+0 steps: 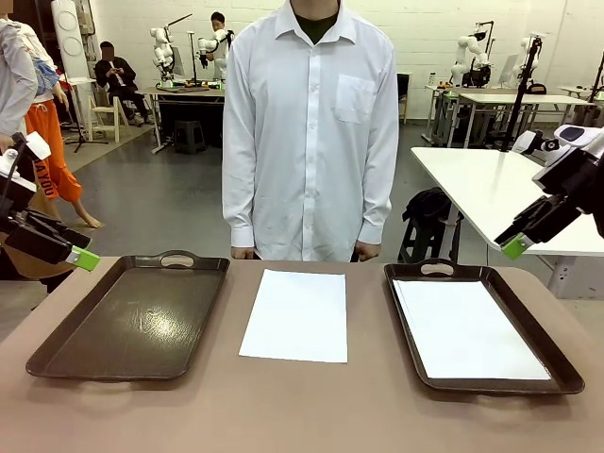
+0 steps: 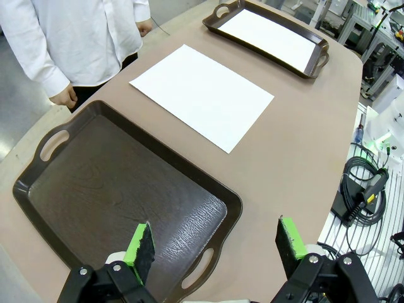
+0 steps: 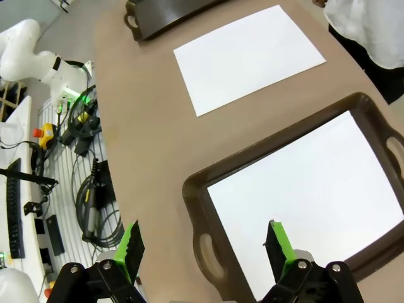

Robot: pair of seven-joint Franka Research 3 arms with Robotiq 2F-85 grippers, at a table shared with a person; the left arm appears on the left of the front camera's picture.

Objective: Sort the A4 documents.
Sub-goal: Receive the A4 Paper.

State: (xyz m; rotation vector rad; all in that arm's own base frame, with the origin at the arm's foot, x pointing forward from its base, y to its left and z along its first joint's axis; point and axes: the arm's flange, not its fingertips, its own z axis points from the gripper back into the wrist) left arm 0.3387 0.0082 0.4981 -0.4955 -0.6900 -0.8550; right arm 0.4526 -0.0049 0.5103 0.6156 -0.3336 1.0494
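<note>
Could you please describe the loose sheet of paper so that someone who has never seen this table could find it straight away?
Look at the brown table with two dark trays on it, the empty tray on one side and the filled tray on the other. The loose sheet lies flat on the bare tabletop between them, in front of the person. Unlike the paper in the tray, it sits in no tray.

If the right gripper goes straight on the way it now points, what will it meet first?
Most likely the white sheet lying in the right tray. The right gripper, open, looks down over that tray's near end, though depth is hard to judge.
</note>
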